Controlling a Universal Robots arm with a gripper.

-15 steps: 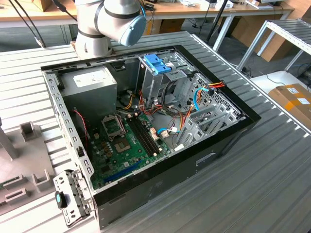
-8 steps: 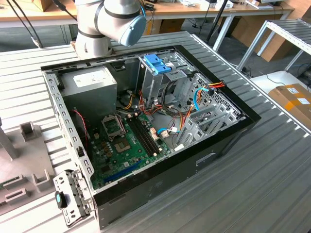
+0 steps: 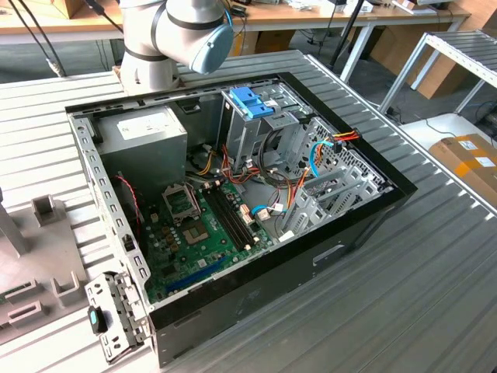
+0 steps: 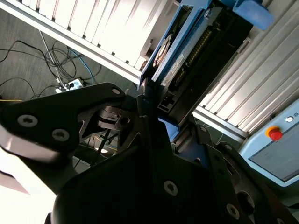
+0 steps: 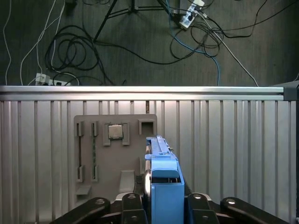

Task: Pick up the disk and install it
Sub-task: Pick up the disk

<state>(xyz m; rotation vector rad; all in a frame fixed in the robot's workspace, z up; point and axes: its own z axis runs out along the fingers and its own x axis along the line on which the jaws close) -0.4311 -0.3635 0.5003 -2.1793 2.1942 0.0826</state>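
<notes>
My gripper [image 5: 163, 209] is shut on the disk [image 5: 162, 179]. In the first wrist view the disk stands on edge between the two black fingers [image 5: 132, 205], its blue plastic bracket facing the camera. It hangs above the ribbed metal table, beside a grey fixture plate. In the second wrist view the disk [image 4: 183, 50] runs away from the gripper, showing blue bracket edges, a dark underside and a strip of label. In the exterior view the arm [image 3: 175, 35] stands behind the open computer case [image 3: 353, 233], with the metal drive cage and its blue latch [image 3: 252, 101] at the case's back.
The case holds a grey power-supply box [image 3: 147, 136], a motherboard [image 3: 202, 225] and loose cables. A grey fixture plate [image 5: 100, 161] carries a processor chip [image 5: 115, 131]. The table edge [image 5: 140, 89] drops to a floor strewn with cables. A pendant with a red button [image 4: 274, 134] lies nearby.
</notes>
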